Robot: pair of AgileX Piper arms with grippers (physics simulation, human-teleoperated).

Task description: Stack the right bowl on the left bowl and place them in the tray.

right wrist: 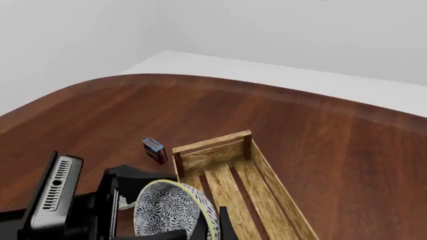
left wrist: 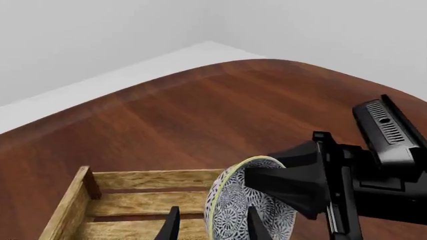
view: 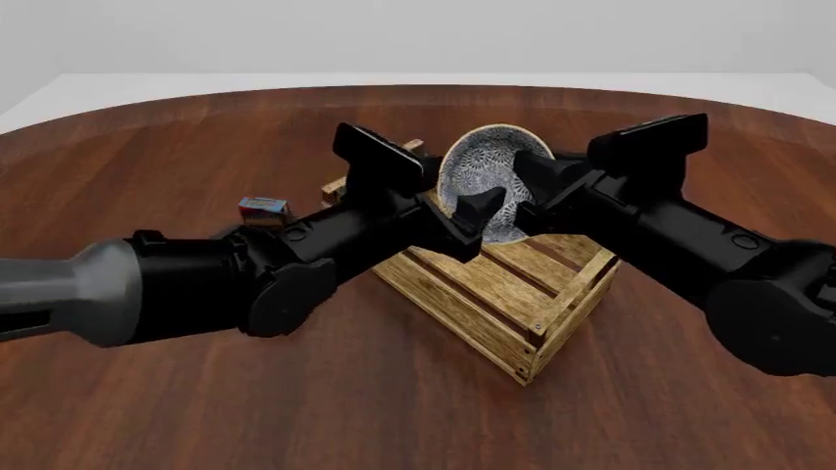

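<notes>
Clamping the bowl [view: 487, 176] from both sides, left gripper [view: 477, 217] and right gripper [view: 523, 191] hold it above tray [view: 516, 294].

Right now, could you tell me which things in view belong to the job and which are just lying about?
Job:
bowl, tilted on edge, gripped by left gripper and right gripper
tray

Lying about:
small blue-topped box on the table

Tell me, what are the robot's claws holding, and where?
Both claws, left and right, pinch the patterned bowl by opposite sides of its rim, holding it tilted above the tray.
</notes>
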